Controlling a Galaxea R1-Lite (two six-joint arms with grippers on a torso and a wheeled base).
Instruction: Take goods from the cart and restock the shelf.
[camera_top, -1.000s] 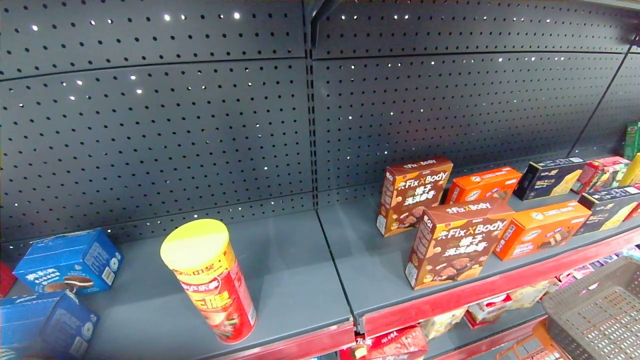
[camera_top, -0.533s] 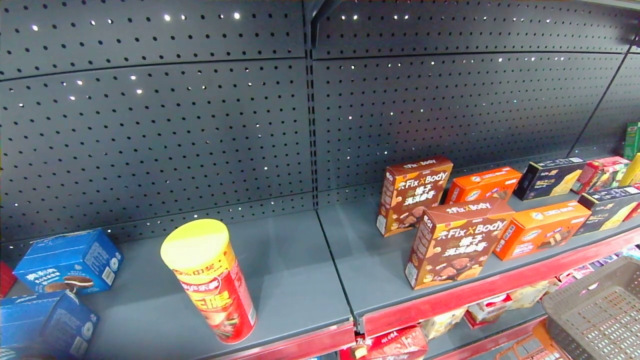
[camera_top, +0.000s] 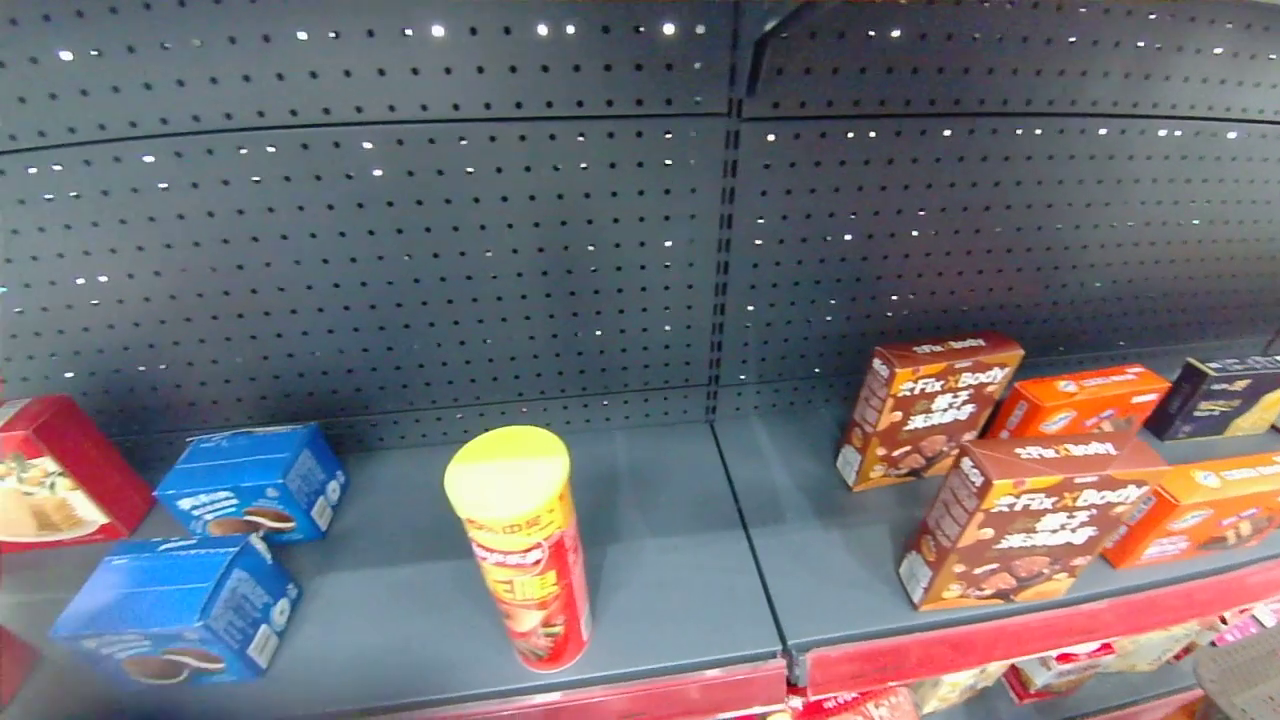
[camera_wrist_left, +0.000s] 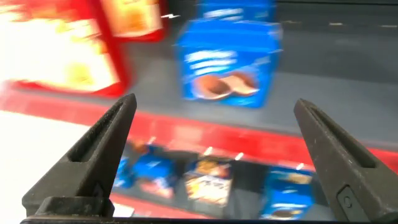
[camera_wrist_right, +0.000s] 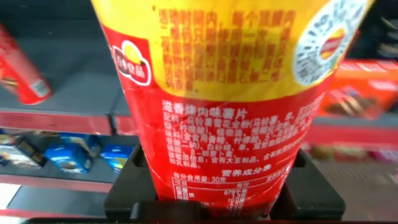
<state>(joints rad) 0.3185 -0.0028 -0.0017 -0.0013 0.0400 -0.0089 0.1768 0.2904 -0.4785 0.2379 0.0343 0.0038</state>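
My right gripper (camera_wrist_right: 217, 186) is clenched on a red-and-yellow chip canister (camera_wrist_right: 230, 93), held in front of the shelf (camera_top: 650, 590). My left gripper (camera_wrist_left: 214, 155) is released with its jaws wide, facing the shelf's red edge. A blue box (camera_wrist_left: 227, 62) sits just past that edge. On the shelf, a 2nd canister (camera_top: 525, 545) stands upright near the front. 2 brown boxes (camera_top: 1030, 530) are to its right, with orange boxes (camera_top: 1085, 400) beside and behind them.

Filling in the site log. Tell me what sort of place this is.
Most likely a grocery shop aisle. A grey shelf with a red front edge backs onto a perforated metal panel, snack boxes face outward in rows, and a snack canister stands on the shelf.
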